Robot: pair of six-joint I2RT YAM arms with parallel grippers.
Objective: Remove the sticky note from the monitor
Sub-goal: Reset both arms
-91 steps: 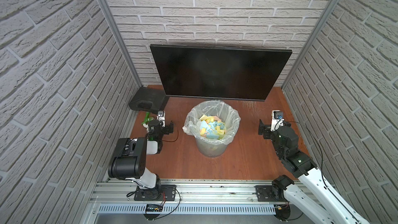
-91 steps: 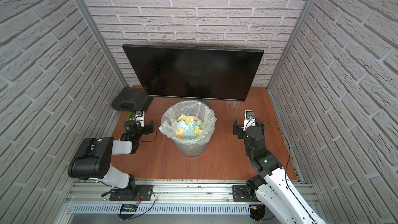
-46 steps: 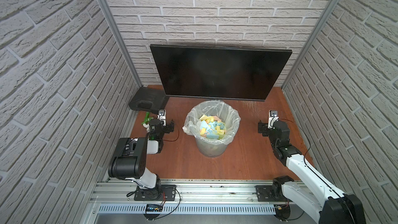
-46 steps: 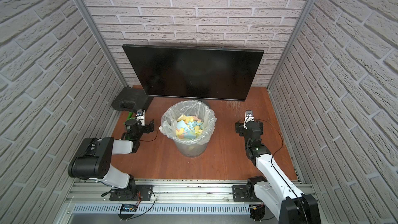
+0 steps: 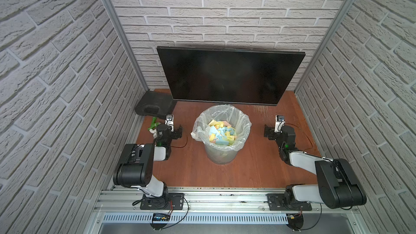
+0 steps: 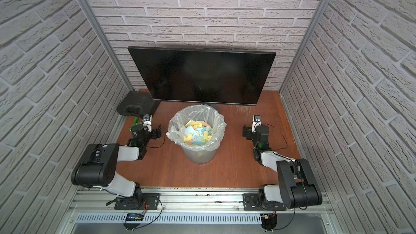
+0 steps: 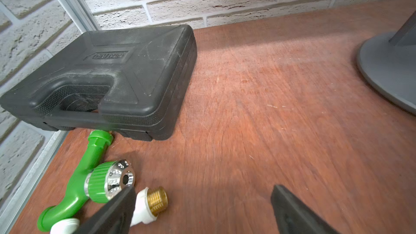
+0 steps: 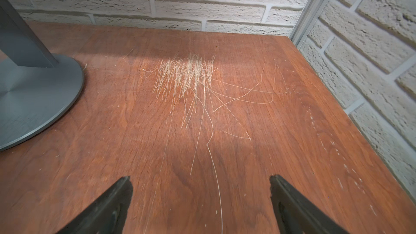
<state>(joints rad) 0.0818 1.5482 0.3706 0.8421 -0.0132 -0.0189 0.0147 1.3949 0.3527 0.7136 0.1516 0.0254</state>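
Note:
The monitor [image 5: 229, 75] [image 6: 202, 75] stands at the back of the table, its wide black screen bare. No sticky note shows on it in any view. Its grey round foot appears in the left wrist view [image 7: 382, 68] and the right wrist view [image 8: 33, 100]. My left gripper [image 5: 170, 129] [image 6: 146, 129] [image 7: 202, 199] rests low over the table left of the bin, open and empty. Right of the bin, my right gripper [image 5: 279, 129] [image 6: 256, 129] [image 8: 200, 190] also sits low over bare scratched wood, open, with nothing between its fingers.
A bin [image 5: 221, 154] [image 6: 198, 154] lined with a clear bag stands mid-table, holding several coloured paper squares. A black plastic case [image 5: 155, 105] [image 7: 108, 79] lies at the back left. A green hose nozzle [image 7: 90, 176] and a brass fitting [image 7: 155, 201] lie beside my left fingers. Brick walls close three sides.
My right arm has folded back and down, its elbow now near the front rail, and its gripper has shifted slightly towards the bin. The left arm has not moved.

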